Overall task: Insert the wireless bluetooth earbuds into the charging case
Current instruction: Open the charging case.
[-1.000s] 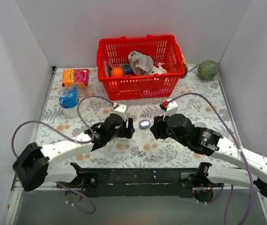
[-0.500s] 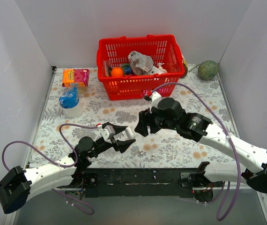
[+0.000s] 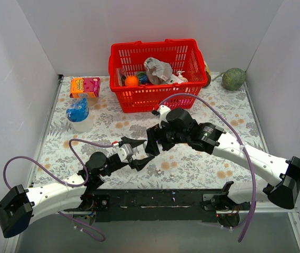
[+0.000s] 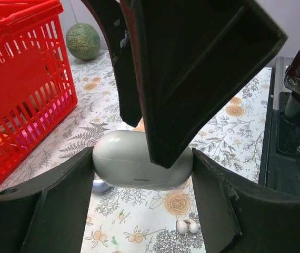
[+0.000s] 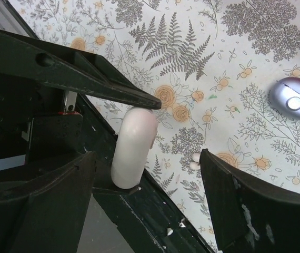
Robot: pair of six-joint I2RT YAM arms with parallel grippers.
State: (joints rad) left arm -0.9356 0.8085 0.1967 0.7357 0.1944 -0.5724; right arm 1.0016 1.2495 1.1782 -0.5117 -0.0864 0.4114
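right gripper: swung further left than half a second ago, now close over the left gripper; spread wide, holding nothing.
left gripper: risen over the last second; clamped on the charging case.
charging case: pale grey-white pebble, pinched at both ends, held up by the left gripper.
whitish earbuds: loose on the flowered cloth, near the case, untouched.
purple-silver oval: flat on the cloth, apart from the case.
room: bare cloth up to the red basket.
hard to see: from above, little of the case, nothing of the oval; cannot tell whether the right fingers touch the case.
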